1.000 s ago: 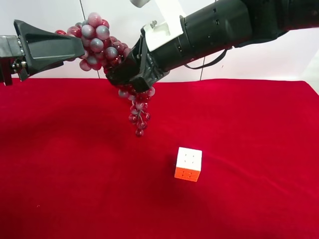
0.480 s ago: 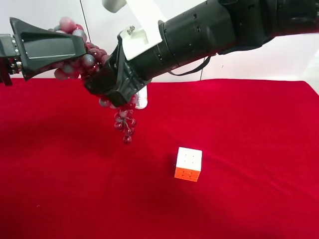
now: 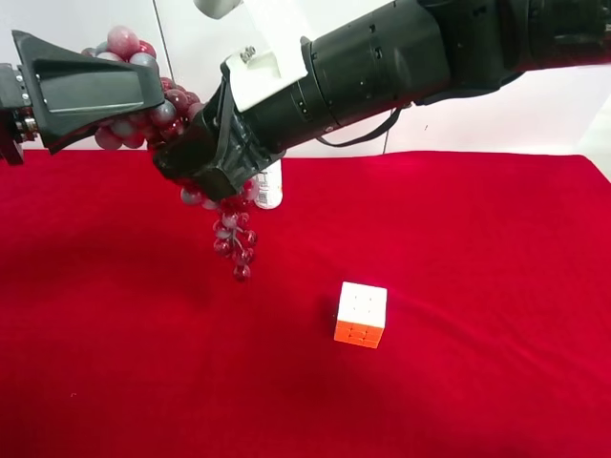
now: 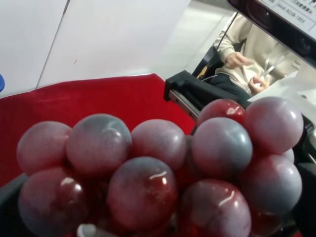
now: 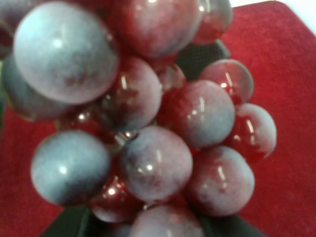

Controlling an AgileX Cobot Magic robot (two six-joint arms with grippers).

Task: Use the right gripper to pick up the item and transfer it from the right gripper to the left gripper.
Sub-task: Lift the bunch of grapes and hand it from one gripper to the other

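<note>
You are looking at a table that is wearing a red cloth (image 3: 477,382), which is covering the whole surface up to its far edge. Behind it, a white wall (image 3: 535,114) is standing, and thin dark vertical seams (image 3: 157,19) are dividing it into panels. Even light is falling on the cloth and throwing only soft shadows. In the left wrist view, you are also seeing a pale floor (image 4: 197,29) beyond the cloth, a black frame (image 4: 197,91) at its edge, and a person in a light top (image 4: 247,49) sitting behind that.
</note>
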